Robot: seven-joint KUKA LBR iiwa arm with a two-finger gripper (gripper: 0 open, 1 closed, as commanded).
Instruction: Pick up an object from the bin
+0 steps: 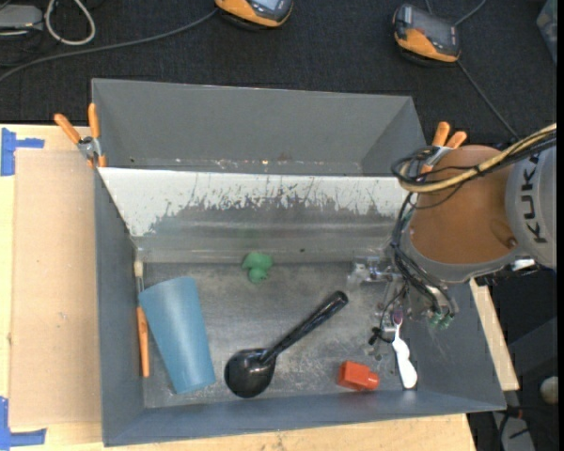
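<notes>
My gripper point(395, 319) hangs low over the bin's right side, below the arm's orange cover. Just beneath it, by the right wall, lies a small white elongated thing point(405, 364) with a purplish end towards the gripper. Whether the gripper touches it is unclear. A small red-orange block point(358, 376) rests on the floor a little to the left of the white thing. A black ladle point(282, 348) lies diagonally across the middle, its bowl at the front and its handle tip pointing towards the gripper.
A light blue cup point(178, 334) lies on its side at the front left, with a thin orange stick point(142, 343) along its left. A small green lump point(258, 266) sits near the back wall. The arm and its cables cover the bin's right rim.
</notes>
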